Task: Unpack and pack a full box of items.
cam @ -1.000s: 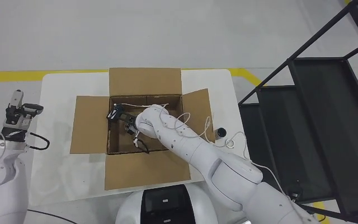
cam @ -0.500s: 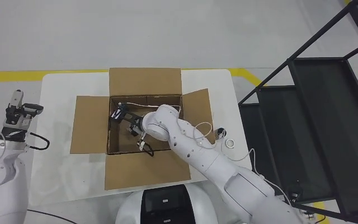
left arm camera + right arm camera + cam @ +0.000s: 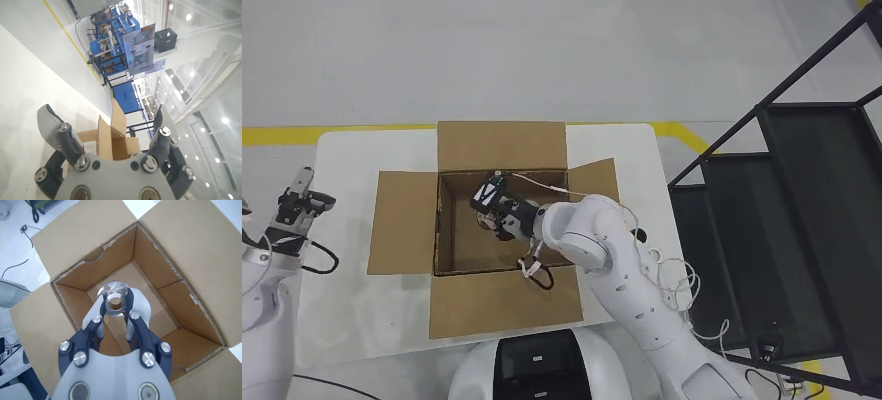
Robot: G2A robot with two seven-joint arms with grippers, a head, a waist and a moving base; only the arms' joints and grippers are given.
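Steel flange (image 3: 114,303) is clamped at its hub by the right gripper (image 3: 116,297), inside the open cardboard box (image 3: 151,262). Bore axis runs along the gripper, disc end toward the box floor. Left gripper (image 3: 103,113) is spread wide, empty, well apart from the box.

One box, one metal part, two claws, one tabletop.

There is a single brown cardboard box (image 3: 502,148) with four flaps, all folded outward, on the one white tabletop (image 3: 352,300). One silver round metal flange (image 3: 115,287) is counted, with one centre bore. There are two claws, the left claw (image 3: 103,110) and the right claw (image 3: 116,297), each with two fingers, four fingers in all. Beside the box there seems to be one small dark cylinder (image 3: 639,237), though an arm hides most of it.
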